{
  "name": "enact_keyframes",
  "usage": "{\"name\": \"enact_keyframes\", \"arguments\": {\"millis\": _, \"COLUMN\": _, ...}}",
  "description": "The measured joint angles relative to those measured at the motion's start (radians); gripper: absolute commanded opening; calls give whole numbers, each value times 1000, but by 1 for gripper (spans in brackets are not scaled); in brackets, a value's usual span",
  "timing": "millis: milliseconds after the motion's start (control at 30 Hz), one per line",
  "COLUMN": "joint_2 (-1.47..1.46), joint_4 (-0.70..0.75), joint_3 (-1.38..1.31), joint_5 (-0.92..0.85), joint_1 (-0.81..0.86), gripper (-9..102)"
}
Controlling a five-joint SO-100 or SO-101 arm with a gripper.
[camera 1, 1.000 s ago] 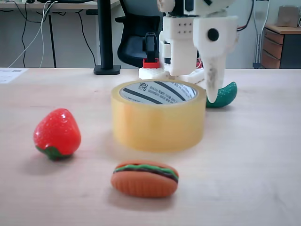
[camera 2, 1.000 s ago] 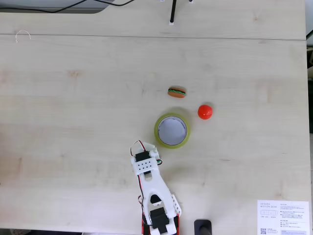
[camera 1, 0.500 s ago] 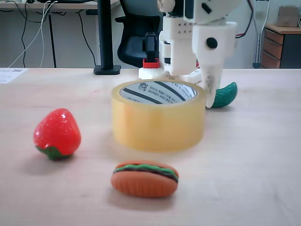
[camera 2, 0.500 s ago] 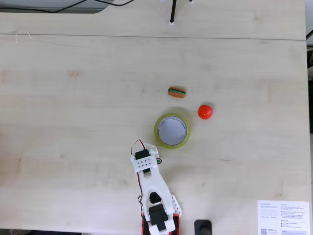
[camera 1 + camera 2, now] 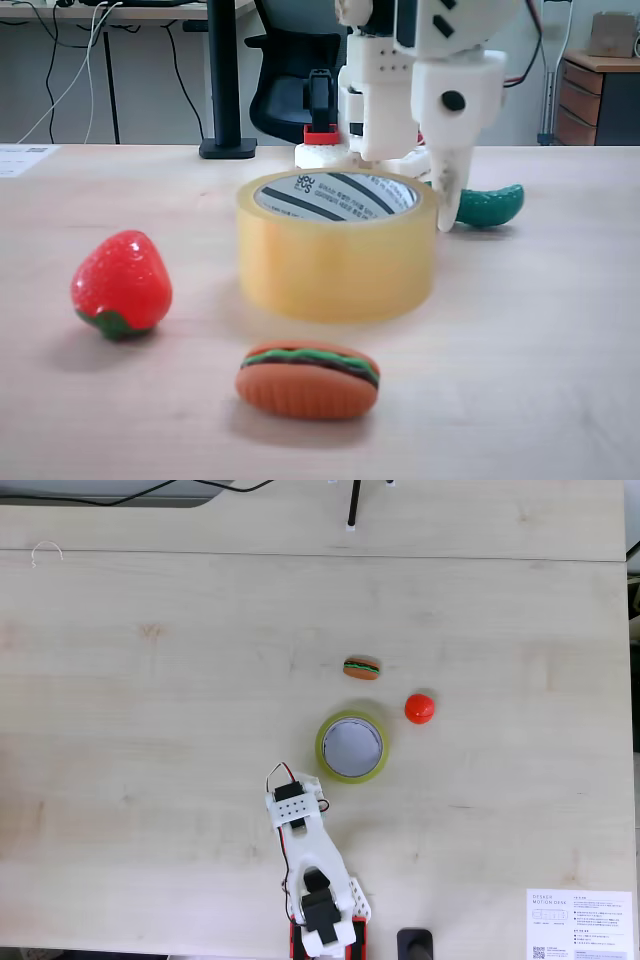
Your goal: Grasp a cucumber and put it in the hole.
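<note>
The dark green cucumber [image 5: 487, 206] lies flat on the table, behind-right of the tape roll's round hole [image 5: 337, 196].
</note>
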Motion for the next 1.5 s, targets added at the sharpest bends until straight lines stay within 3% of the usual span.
{"name": "enact_keyframes", "arguments": {"millis": 667, "joint_2": 92, "joint_4": 46, "joint_3": 0, "joint_5": 18, "joint_1": 0, "gripper": 2}}
{"name": "enact_keyframes", "arguments": {"millis": 1167, "joint_2": 282, "joint_4": 189, "joint_3": -112, "joint_5": 146, "joint_1": 0, "gripper": 0}}
{"name": "enact_keyframes", "arguments": {"millis": 1500, "joint_2": 324, "joint_4": 204, "joint_3": -276, "joint_5": 314, "joint_1": 26, "gripper": 0}}
